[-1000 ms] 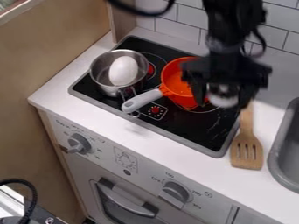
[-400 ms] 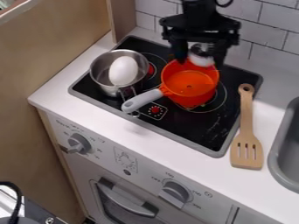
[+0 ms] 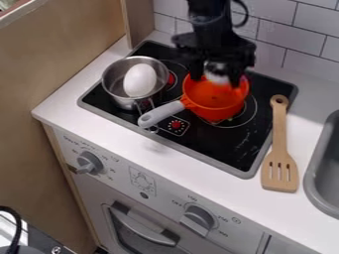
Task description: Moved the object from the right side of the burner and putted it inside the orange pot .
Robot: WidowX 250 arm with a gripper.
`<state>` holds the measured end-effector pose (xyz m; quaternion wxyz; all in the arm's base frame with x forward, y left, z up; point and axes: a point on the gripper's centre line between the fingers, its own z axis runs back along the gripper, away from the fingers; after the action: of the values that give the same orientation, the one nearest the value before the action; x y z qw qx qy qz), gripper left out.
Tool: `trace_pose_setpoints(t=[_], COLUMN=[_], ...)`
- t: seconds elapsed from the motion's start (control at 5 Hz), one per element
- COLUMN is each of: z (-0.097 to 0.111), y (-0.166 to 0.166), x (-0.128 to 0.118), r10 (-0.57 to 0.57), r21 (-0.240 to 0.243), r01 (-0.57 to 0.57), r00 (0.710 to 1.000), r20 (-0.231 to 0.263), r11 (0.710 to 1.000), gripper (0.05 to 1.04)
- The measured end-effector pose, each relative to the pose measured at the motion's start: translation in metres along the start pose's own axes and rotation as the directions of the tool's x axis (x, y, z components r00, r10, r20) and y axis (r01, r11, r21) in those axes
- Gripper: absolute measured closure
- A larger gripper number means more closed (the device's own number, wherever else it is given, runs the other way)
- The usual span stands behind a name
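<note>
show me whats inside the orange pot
Orange floor shows toward the front of the orange pot. At its back, the tool holds a whitish object, over or just inside the rim; they cover part of the far inside, which can't be seen.

We see the gripper [image 3: 216, 78] above the far side of the orange pot [image 3: 217, 112], a white object [image 3: 216, 74] between its jaws. Left of that pot on the stove [image 3: 225, 145], a steel pot [image 3: 114, 75] holds an egg [image 3: 140, 80]. We see a spatula [image 3: 279, 171] across the stove's right edge, its blade on the surface [image 3: 182, 163] beside the sink [image 3: 315, 166].
</note>
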<state>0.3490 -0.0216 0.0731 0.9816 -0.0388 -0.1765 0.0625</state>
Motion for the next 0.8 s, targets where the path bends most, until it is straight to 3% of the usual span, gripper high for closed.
trace_pose_setpoints(t=[0.4,0.6,0.8], z=[-0.011,-0.011,-0.011], y=[-0.004,-0.008,-0.009], x=[-0.009,-0.011,-0.016], r10=[0.018,0.033,0.046], r21=[-0.002,-0.001,-0.001], r01=[-0.018,-0.033,-0.046], r00=[0.999,0.999,0.999], r20=[0.044,0.039,0.006], r11=[1.000,0.999,0.999], gripper=[0.189,0.080,0.084])
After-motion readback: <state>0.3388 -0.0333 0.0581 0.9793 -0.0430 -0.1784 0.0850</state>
